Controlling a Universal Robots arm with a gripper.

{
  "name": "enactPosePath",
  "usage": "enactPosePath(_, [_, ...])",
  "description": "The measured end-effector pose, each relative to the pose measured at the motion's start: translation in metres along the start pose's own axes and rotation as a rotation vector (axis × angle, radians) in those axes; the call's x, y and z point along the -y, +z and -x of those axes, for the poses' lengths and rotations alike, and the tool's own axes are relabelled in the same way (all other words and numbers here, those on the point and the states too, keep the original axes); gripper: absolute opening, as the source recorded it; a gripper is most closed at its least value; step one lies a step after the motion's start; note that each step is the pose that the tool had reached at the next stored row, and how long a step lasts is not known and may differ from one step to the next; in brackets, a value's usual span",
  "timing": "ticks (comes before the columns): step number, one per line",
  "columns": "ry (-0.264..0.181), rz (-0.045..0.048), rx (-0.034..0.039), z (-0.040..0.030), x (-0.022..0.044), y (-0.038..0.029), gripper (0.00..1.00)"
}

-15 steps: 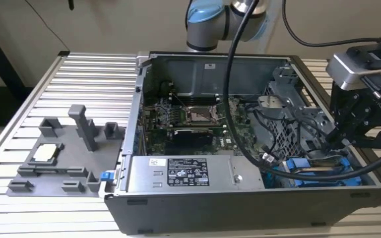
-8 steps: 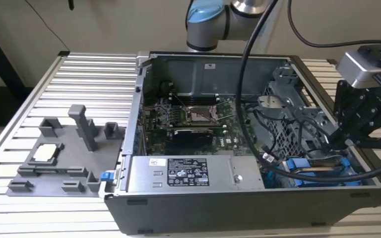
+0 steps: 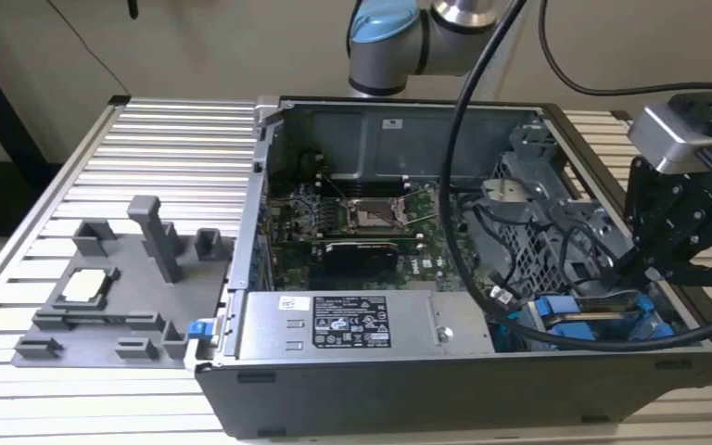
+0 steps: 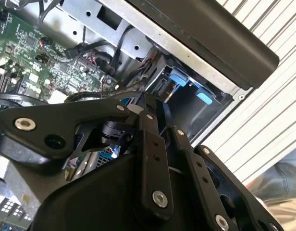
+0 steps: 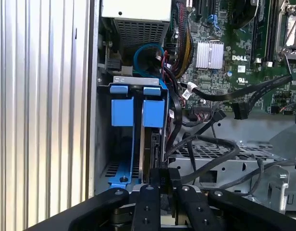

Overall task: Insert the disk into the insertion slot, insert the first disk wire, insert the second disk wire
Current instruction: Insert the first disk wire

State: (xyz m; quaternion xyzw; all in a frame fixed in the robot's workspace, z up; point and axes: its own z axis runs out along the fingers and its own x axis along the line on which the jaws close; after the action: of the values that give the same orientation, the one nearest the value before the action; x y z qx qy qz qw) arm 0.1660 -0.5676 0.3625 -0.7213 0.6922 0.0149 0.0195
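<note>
Clearly set on edge, the disk (image 5: 149, 150) is seen in the first wrist view as a thin dark slab clipped in a bright blue plastic frame, with a broad blue tab at its far end. Its label face is turned out of sight. It is seated in the drive cage (image 5: 138, 82), which is fixed in a corner of the computer case (image 3: 455, 389) just beside the power-supply box (image 3: 349, 329). Of the two cage slots, the one farther from the case wall is taken by the disk. A second blue tab (image 5: 122, 111) is lodged at the neighbouring slot, whose perforated floor is exposed. The tool (image 5: 165, 174) is held right at the near end of the disk; it is clenched, though whether on the disk cannot be told. A blue cable (image 5: 149, 44) is looped between the power-supply box and the cage. Beyond the power-supply box, the green motherboard (image 3: 292, 218) and a tangle of black cables (image 3: 541, 241) are housed in the case. Outside the case, on the side of the power-supply box away from the cage, a grey fixture tray (image 3: 34, 348) is laid on the slatted counter (image 3: 183, 139). A small pale square part (image 3: 88, 286) is held in this tray.
</note>
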Motion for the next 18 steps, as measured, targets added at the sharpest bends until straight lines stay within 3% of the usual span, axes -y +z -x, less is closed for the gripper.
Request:
enactPosePath(7, [0.001,-0.0012,-0.0005,-0.0002,0.0000,0.0007,0.19])
enactPosePath(11, [0.003,-0.0092,-0.0007,-0.0005,0.0000,0.0046,0.19])
enactPosePath(18, [0.011,-0.0101,-0.0012,-0.0018,-0.0001,0.0101,0.19])
